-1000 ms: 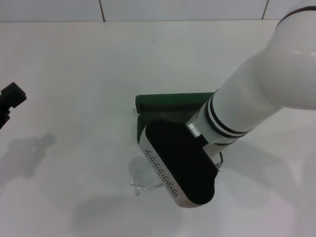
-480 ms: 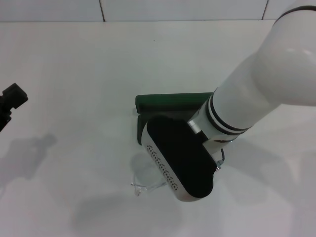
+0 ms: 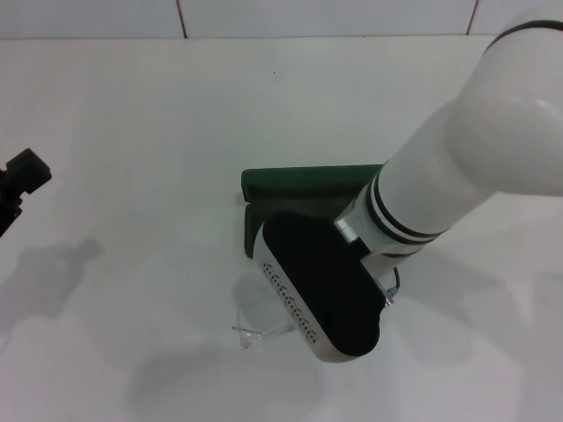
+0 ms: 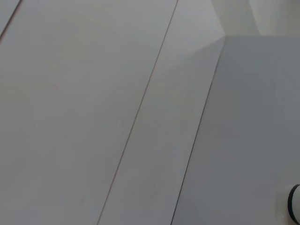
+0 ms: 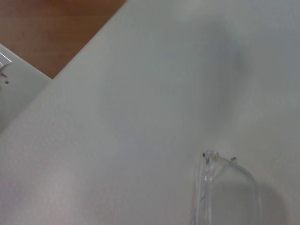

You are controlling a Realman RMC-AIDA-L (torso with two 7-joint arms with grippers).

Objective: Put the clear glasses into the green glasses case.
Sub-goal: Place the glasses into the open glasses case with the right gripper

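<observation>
The green glasses case (image 3: 299, 182) lies open at the table's middle, its lid standing at the far side and its dark inside (image 3: 252, 227) partly showing. My right gripper (image 3: 321, 290) hangs low over the case's near edge, and its black-faced body covers part of the case. The clear glasses (image 3: 258, 327) lie on the table just in front of the case, partly under that gripper. One lens end of the glasses (image 5: 227, 187) shows in the right wrist view. My left gripper (image 3: 22, 171) is parked at the far left edge.
The white table (image 3: 132, 114) reaches back to a tiled wall. The right wrist view shows the table's edge (image 5: 89, 44) with brown floor beyond it. The left wrist view shows only pale flat panels.
My right gripper has shifted very slightly to the right. The glasses, the case and the left arm have not moved.
</observation>
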